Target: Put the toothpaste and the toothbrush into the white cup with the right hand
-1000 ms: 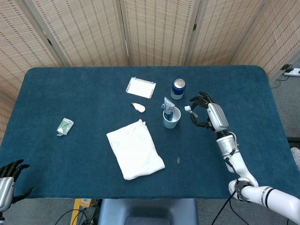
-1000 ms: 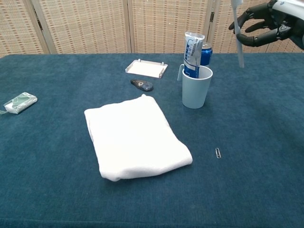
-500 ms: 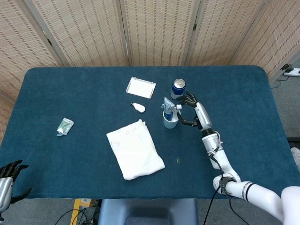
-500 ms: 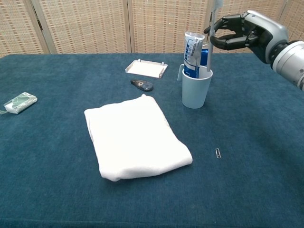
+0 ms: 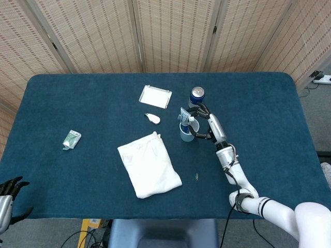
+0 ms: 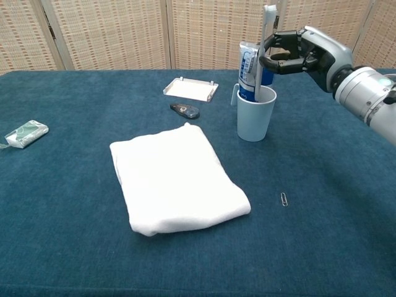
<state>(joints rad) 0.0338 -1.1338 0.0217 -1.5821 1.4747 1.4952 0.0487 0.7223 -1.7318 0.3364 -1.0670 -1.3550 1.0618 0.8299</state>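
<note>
The work surface is a table (image 5: 269, 98) under dark blue cloth, backed by woven folding screens (image 5: 170, 31). At its far left my left hand (image 5: 8, 199) sits low by the near edge, off the cloth, fingers apart and holding nothing. A small green packet (image 5: 72, 139) lies alone on the left side, well apart from everything else. Toward the centre lies a folded white towel (image 6: 176, 179), with a small white tray (image 6: 190, 90) and a small dark-and-white object (image 6: 185, 111) behind it. Right of these stands the white cup (image 6: 255, 117), upright, with the toothpaste (image 6: 249, 73) already standing in it, tube top above the rim; I judge that half of the task complete. My right hand (image 6: 297, 52) hangs just above the cup and pinches the toothbrush (image 6: 270, 25) upright, its lower end at or inside the mouth of the cup; how deep it reaches I cannot tell. What remains, in my judgement, is to lower and release it. A blue can (image 5: 196, 96) stands just behind the cup, so room is tight on that far side. A paperclip (image 6: 283, 199) lies nearer me, well apart. To the right of the cup the cloth is open up to the table edge, which gives me room to withdraw that way.
</note>
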